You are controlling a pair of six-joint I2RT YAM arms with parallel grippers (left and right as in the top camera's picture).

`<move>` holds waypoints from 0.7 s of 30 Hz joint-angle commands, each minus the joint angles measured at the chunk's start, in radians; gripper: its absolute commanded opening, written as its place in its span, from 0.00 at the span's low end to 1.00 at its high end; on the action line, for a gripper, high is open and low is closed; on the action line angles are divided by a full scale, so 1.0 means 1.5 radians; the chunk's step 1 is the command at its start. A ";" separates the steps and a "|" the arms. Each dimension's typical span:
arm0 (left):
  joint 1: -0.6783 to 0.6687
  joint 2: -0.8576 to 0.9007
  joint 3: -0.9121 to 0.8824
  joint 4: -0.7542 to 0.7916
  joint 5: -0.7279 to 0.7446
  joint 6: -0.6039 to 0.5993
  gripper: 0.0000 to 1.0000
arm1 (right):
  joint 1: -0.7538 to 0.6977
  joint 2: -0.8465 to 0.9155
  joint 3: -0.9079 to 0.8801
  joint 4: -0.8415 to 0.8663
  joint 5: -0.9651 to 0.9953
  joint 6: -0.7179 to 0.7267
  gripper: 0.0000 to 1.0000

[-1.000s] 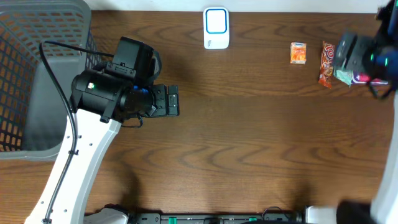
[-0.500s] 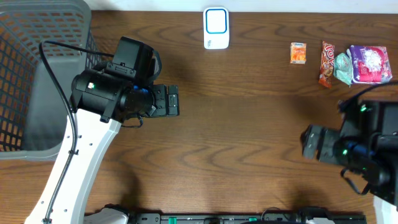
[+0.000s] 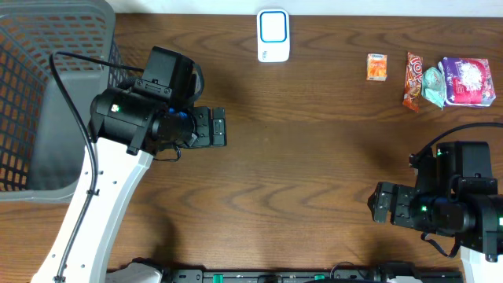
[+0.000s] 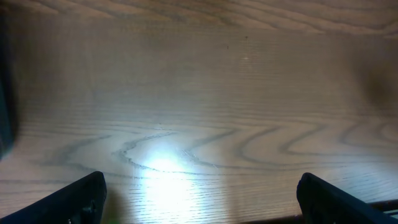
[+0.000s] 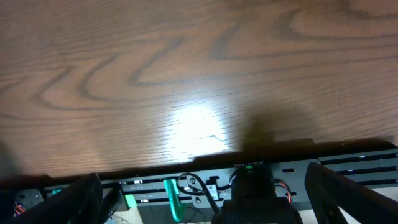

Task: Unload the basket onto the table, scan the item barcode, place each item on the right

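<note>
Left gripper (image 3: 219, 127) and right gripper (image 3: 379, 203) show jaws spread wide, empty, above the grained wooden table (image 3: 306, 149); a rounded white rectangular scanner (image 3: 273, 35) lies flat.

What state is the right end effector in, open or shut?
Open. The right end effector has its fingers spread to opposite lower corners of its wrist view, with no item between them; nothing is held.

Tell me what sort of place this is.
Most likely a mock checkout station set up on a wooden table for robot trials. A white scanner-like unit sits at the far edge, small packaged snacks lie on the right, and a grey mesh basket stands on the left.
</note>
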 commanded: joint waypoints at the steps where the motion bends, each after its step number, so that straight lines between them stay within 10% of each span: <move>1: 0.002 -0.002 0.003 -0.002 0.003 0.004 0.98 | 0.006 -0.003 -0.004 0.001 0.004 0.007 0.99; 21: 0.002 -0.002 0.003 -0.002 0.003 0.004 0.98 | 0.006 -0.057 -0.004 0.066 -0.002 -0.023 0.99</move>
